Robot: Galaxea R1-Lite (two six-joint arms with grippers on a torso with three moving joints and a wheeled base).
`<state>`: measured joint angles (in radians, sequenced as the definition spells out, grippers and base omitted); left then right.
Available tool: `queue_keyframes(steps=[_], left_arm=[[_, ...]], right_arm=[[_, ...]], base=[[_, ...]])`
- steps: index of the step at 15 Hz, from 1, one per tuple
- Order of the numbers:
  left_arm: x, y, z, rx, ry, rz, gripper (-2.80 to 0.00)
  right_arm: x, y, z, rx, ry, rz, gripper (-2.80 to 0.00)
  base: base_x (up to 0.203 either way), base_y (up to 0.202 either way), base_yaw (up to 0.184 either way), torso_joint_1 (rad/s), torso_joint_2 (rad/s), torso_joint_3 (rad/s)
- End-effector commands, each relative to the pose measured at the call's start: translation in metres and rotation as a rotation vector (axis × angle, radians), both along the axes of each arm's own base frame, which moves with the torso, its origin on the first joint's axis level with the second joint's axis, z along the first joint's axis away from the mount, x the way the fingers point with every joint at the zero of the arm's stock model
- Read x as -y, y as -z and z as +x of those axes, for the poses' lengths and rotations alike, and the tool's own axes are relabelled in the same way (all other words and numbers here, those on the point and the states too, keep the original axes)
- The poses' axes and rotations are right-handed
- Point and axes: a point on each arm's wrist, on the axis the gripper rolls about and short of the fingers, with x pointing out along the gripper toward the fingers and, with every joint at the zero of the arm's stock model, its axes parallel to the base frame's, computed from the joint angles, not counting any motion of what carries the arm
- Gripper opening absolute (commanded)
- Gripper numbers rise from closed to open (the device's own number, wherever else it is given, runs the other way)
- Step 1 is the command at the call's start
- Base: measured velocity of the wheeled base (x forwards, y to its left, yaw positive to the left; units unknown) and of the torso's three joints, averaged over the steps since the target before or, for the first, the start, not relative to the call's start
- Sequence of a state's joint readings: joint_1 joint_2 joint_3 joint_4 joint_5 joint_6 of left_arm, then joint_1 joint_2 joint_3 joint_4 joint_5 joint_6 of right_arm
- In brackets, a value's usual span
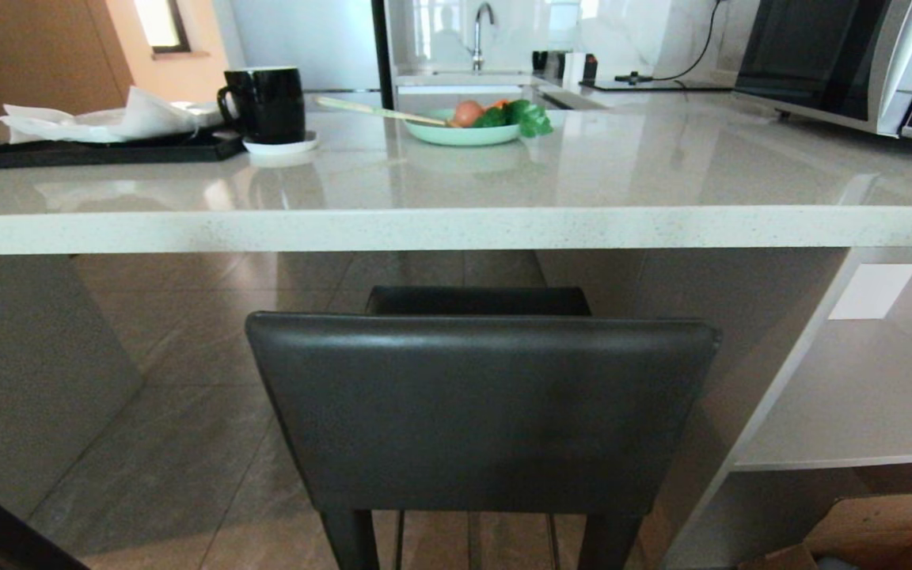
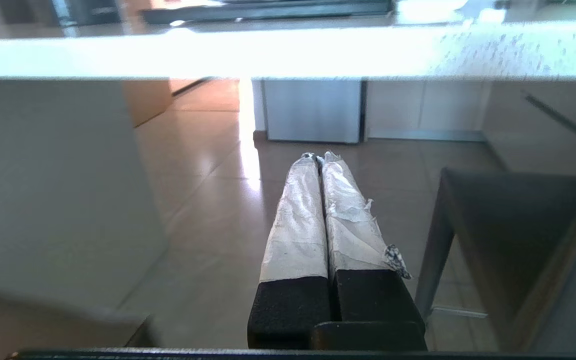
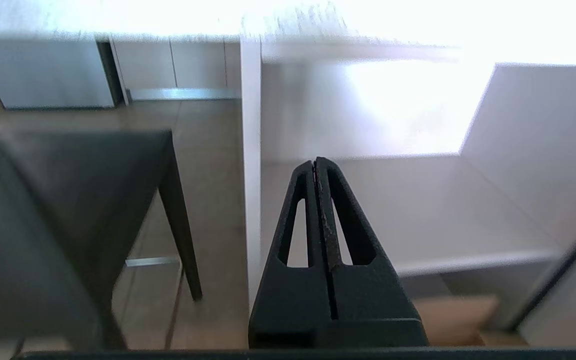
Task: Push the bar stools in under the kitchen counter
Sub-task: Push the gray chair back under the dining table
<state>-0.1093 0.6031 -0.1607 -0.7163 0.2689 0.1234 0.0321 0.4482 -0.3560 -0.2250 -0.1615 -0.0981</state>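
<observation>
While neither arm shows from the head camera, both wrist views put the grippers low and close in, one to each side of the bar stool (image 1: 476, 412) that stands square in front of the robot. The left gripper (image 2: 319, 157), its taped fingers (image 2: 298, 220) pressed together on nothing, has the stool off to its right; the right gripper (image 3: 315, 161), its black jaws likewise closed and empty, has the stool off to its left, so the stool lies between the two and neither touches it. Neither arm looks plainly nearer, though the wrist views are blurred enough that I would not swear to it. The backrest runs crosswise, its long edge parallel to the front edge of the kitchen counter (image 1: 456, 229), and the seat behind it already reaches in below the slab, so my guess is that the push has to go straight ahead against that broad back. Beyond the right gripper stands the white shelf unit (image 3: 418, 200), close to the stool's right side. Farther off, on the counter top, sit a black mug (image 1: 266, 103), a black tray (image 1: 100, 149) with white paper, and a green plate (image 1: 464, 133) of vegetables. The stool's feet are cut off below, and only a dark corner at the lower left hints at something else; whether it is the second stool I cannot tell.
</observation>
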Motion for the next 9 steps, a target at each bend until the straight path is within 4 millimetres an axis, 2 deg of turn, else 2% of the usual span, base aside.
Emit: queue_keyframes(steps=[1,5,6,9], left_arm=[[-0.004,0.005,-0.039,0.093,-0.027,-0.006,-2.8],[-0.004,0.041,-0.078,0.082,-0.069,0.022,-2.8],[-0.004,0.055,-0.08,0.043,-0.07,0.034,-2.8],[-0.003,0.096,-0.067,-0.101,-0.045,0.048,-2.8]], right_arm=[[0.0,0.013,-0.038,0.078,0.012,-0.001,-2.8],[-0.001,0.05,-0.068,0.067,-0.001,-0.012,-2.8],[-0.001,0.063,-0.066,0.027,-0.013,-0.02,-2.8],[-0.002,0.094,-0.05,-0.084,-0.052,-0.029,-2.8]], base=[[0.0,0.0,0.0,0.0,0.0,0.0],[0.0,0.0,0.0,0.0,0.0,0.0],[0.0,0.0,0.0,0.0,0.0,0.0],[0.0,0.0,0.0,0.0,0.0,0.0]])
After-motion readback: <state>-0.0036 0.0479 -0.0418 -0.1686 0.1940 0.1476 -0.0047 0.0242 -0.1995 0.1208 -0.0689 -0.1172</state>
